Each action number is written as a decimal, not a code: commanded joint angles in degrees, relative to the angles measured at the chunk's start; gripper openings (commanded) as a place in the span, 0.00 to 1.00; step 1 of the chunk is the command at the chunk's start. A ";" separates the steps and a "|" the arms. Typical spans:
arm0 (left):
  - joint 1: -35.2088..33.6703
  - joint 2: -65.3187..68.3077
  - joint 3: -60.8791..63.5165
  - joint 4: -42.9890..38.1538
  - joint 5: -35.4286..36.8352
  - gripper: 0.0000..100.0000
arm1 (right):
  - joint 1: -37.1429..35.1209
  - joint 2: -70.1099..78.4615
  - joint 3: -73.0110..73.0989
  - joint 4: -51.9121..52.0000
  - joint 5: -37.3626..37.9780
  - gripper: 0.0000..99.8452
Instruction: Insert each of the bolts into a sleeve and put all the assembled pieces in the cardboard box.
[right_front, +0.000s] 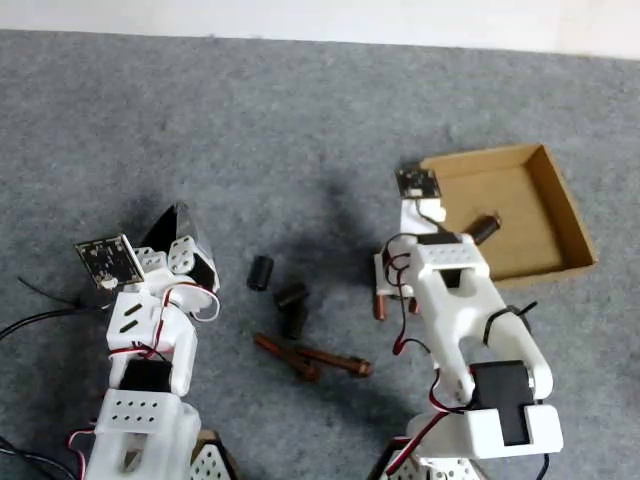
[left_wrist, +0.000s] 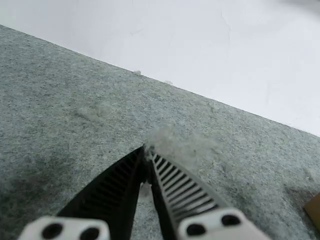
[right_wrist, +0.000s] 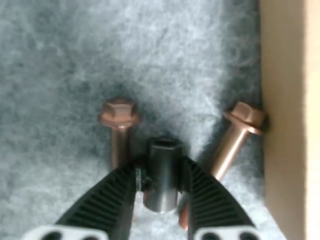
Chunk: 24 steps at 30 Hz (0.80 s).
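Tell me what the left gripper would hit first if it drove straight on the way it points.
No object lies ahead of the left gripper: just bare grey mat with a tuft of lint. Its tilt is hard to judge, so the mat itself is likely first.

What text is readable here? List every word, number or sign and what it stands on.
None can be read.
Left arm's circuit board: marks too small to read.
Right arm's circuit board: likewise too small.
Cardboard box, bolts, sleeve: no print visible.
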 joint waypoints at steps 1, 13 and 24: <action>0.75 -0.84 -0.13 -0.88 -0.26 0.01 | 0.57 1.80 -0.92 0.13 0.53 0.00; 0.75 -0.84 -0.13 -0.88 -0.26 0.01 | -0.66 -11.47 5.49 -3.47 7.74 0.00; 0.75 -0.84 -0.13 -0.88 -0.18 0.01 | 0.75 -48.92 32.66 -20.00 7.91 0.00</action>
